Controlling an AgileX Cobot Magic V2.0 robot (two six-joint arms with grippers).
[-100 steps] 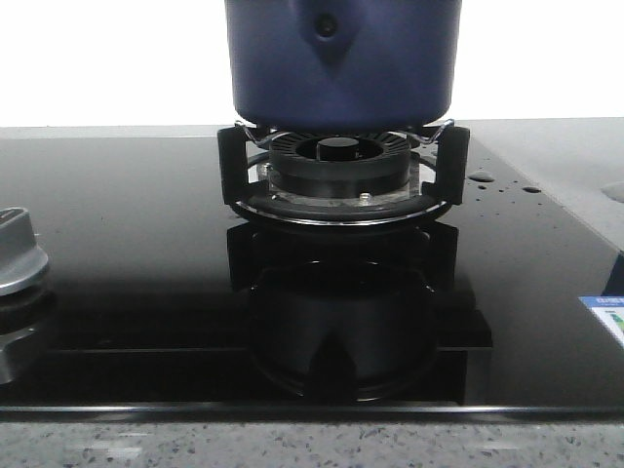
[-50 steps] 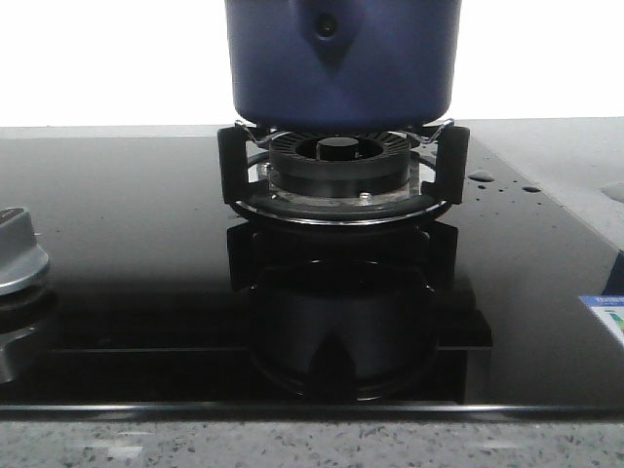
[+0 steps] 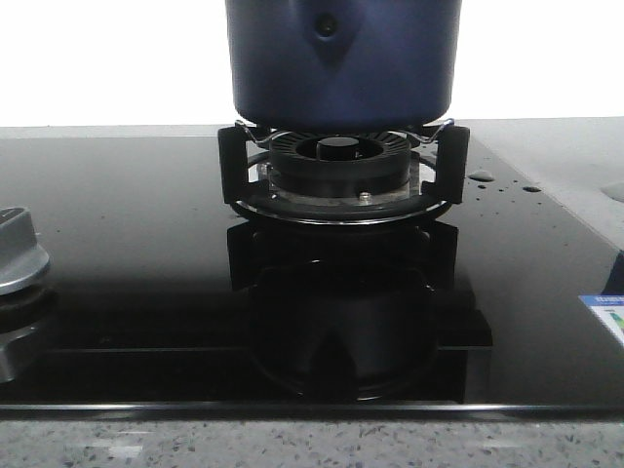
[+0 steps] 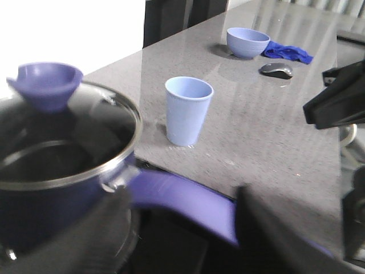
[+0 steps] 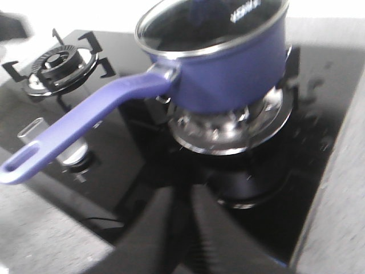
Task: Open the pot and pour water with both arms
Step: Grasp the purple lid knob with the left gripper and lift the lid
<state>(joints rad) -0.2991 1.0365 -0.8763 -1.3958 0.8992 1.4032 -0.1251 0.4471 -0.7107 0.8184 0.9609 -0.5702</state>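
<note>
The dark blue pot (image 3: 341,58) stands on the black burner stand (image 3: 341,175) in the front view, cut off by the frame's top. In the left wrist view it carries a glass lid (image 4: 63,137) with a purple knob (image 4: 44,85). Its purple handle (image 4: 188,200) runs across the gap between my left gripper's (image 4: 178,197) wide-open fingers (image 4: 108,228). A light blue cup (image 4: 188,111) stands on the grey counter beyond. In the right wrist view the pot (image 5: 228,63) and its handle (image 5: 85,123) lie ahead of my right gripper (image 5: 182,194), which is shut and empty above the black hob.
A light blue bowl (image 4: 248,41), a blue cloth (image 4: 288,52) and a grey mouse (image 4: 276,69) lie far back on the counter. A second burner (image 5: 60,63) and a metal knob (image 3: 18,253) are on the hob. Part of the other arm (image 4: 342,103) shows beside the cup.
</note>
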